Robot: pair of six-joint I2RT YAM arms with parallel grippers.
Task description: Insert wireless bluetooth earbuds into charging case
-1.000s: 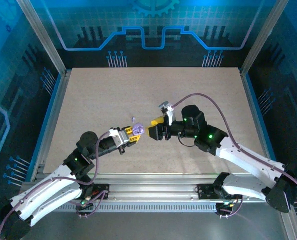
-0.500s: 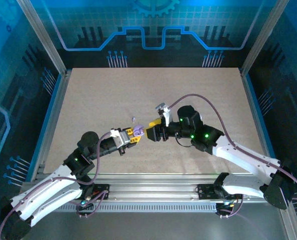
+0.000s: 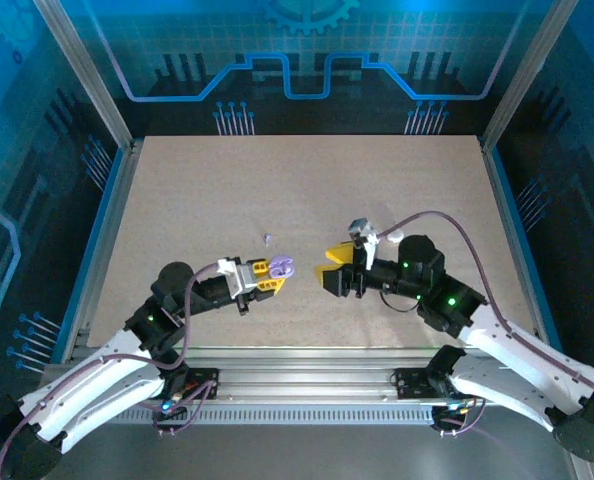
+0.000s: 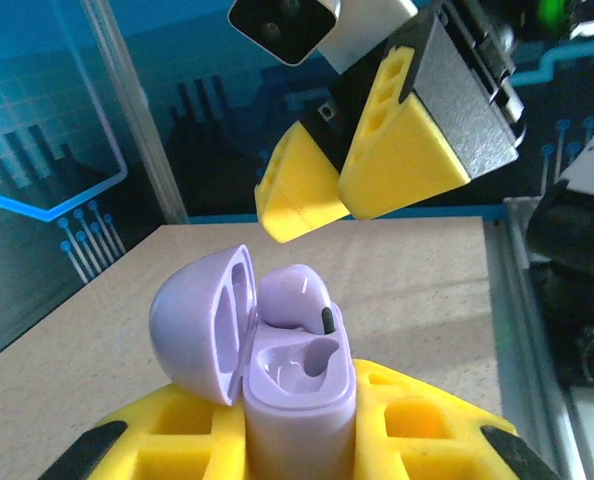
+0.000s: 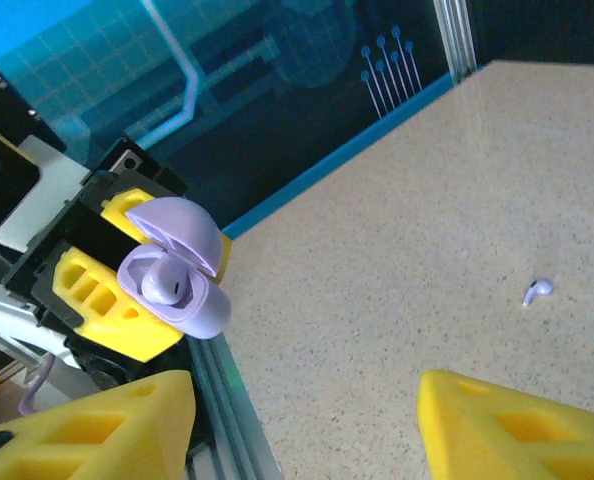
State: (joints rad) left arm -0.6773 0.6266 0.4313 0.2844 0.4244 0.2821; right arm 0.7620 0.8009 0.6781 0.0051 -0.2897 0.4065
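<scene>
right tool (image 3: 332, 265), spread and empty, has backed off the open lavender plastic case (image 3: 283, 266) the left tool (image 3: 275, 272) pinches. one tiny lavender earbud (image 4: 292, 295) is seated.

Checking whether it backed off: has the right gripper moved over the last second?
Yes. The right gripper has pulled back rightward in the top view, farther from the loose earbud.

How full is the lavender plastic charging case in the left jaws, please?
Half full: one small lavender plastic earbud sits in the lavender plastic charging case, the neighbouring socket is bare, and the lid is swung open.
</scene>
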